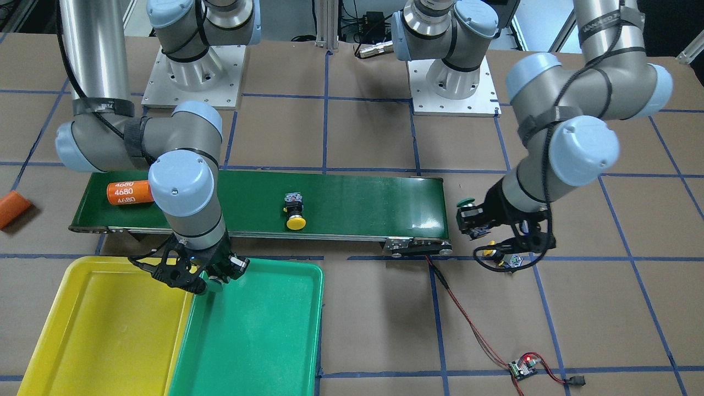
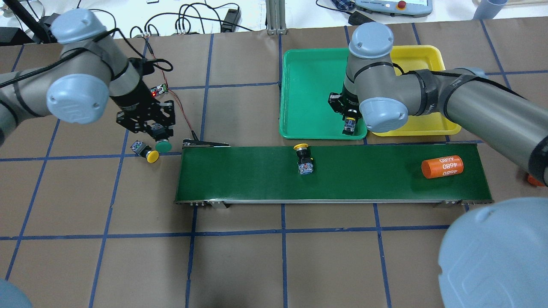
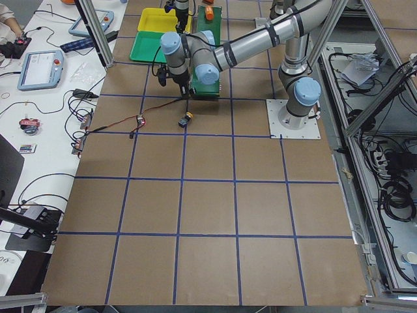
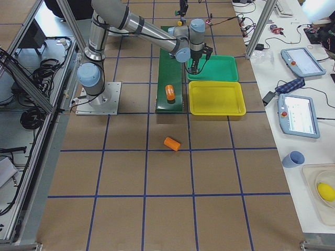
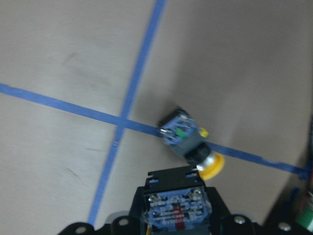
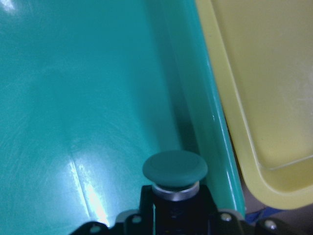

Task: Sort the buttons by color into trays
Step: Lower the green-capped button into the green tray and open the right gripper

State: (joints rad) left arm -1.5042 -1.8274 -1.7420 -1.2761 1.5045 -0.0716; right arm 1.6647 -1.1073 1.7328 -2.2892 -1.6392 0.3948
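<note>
Four buttons show, and two of them are already in your grippers. Your right gripper (image 2: 350, 123) is pinched on a green-capped button (image 6: 175, 169) and hangs over the green tray (image 2: 308, 85), at the corner nearest the conveyor belt (image 2: 364, 179) and just beside the rim shared with the yellow tray (image 2: 421, 60). From the wrist view you can see the cap pointing out over the tray floor, close to that rim; whether the button touches the tray you cannot tell.

Your left gripper (image 2: 155, 130) is off the belt's end, over the bare worktop, with its fingers closed on the second green button (image 2: 163, 146). The cap points toward the belt, and the terminal block sits between the fingers in the wrist view.

One yellow button (image 2: 147, 153) lies on its side on the worktop just beside that gripper, across a blue tape line (image 5: 132, 93), apart from the fingers. Another yellow button (image 2: 304, 160) lies near the middle of the belt, its cap toward the trays' edge.

Both trays sit side by side along the belt's far edge, rims touching. An orange cylinder marked "4680" (image 2: 442, 166) rests on the belt near its end on your right, and a plain orange cylinder (image 1: 12, 208) lies on the worktop beyond that end.
</note>
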